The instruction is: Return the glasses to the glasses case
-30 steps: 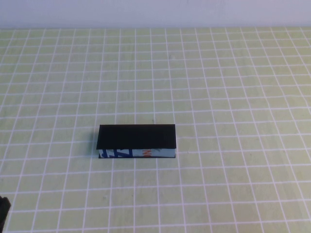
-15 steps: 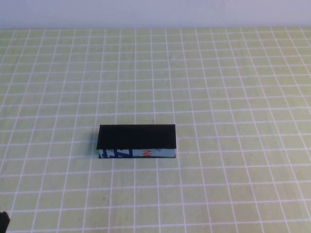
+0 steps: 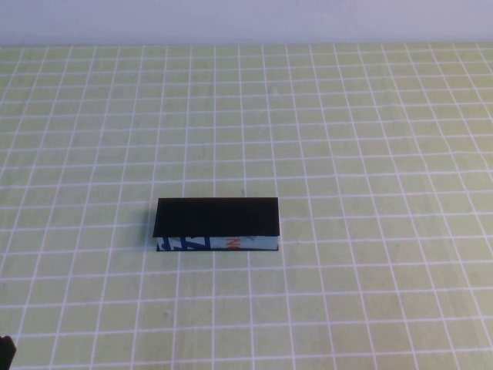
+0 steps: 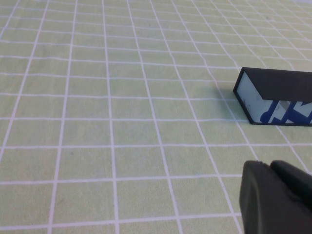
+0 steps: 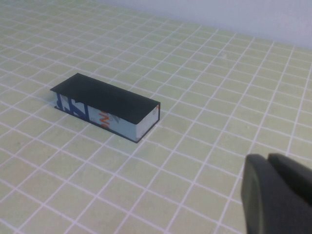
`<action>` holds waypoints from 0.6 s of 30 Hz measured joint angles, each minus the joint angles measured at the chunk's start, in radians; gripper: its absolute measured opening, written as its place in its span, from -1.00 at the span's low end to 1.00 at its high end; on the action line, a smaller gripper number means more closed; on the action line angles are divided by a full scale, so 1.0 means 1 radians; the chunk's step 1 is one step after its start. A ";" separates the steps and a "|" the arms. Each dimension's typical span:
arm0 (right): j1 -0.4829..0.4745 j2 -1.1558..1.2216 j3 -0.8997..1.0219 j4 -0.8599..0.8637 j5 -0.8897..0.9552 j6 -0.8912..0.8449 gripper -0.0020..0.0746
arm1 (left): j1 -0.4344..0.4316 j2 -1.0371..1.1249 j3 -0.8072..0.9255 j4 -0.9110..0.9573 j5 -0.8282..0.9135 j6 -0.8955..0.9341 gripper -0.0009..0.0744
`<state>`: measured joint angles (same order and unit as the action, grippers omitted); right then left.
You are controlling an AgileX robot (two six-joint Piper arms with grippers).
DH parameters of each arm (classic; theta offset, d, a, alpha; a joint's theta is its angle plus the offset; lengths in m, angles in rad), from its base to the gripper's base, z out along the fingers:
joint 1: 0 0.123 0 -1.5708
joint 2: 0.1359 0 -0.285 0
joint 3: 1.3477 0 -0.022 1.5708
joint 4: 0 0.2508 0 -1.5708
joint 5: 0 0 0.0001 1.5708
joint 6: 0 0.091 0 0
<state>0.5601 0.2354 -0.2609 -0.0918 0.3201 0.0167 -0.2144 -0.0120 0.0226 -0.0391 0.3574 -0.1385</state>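
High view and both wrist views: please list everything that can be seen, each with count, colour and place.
black rectangular glasses case: one, black lid shut, light-blue front edge with dark-blue and orange markings; near the middle of the table.
glasses: none in view.
green table mat with white grid lines: one, covers the table.
pale wall: one, behind the far edge.
left gripper: one, black; low over the mat, apart from the case.
right gripper: one, black; high over the mat, apart from the case.
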 joint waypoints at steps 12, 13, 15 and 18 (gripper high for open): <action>-0.029 -0.011 0.000 0.000 0.000 0.000 -0.99 | 0.000 0.000 0.000 0.000 0.001 -0.002 -0.99; -0.053 -0.023 0.000 0.000 0.000 0.000 -0.99 | 0.000 0.000 0.000 0.000 0.001 -0.002 -0.99; -0.108 -0.050 0.000 0.000 0.000 0.000 -0.99 | 0.000 0.000 0.000 0.000 0.001 -0.002 -0.99; -0.213 -0.118 0.000 0.000 0.000 0.000 -0.99 | 0.000 0.000 0.000 0.000 0.001 -0.002 -0.99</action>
<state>0.3467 0.1176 -0.2609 -0.0918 0.3201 0.0167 -0.2144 -0.0120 0.0226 -0.0391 0.3580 -0.1409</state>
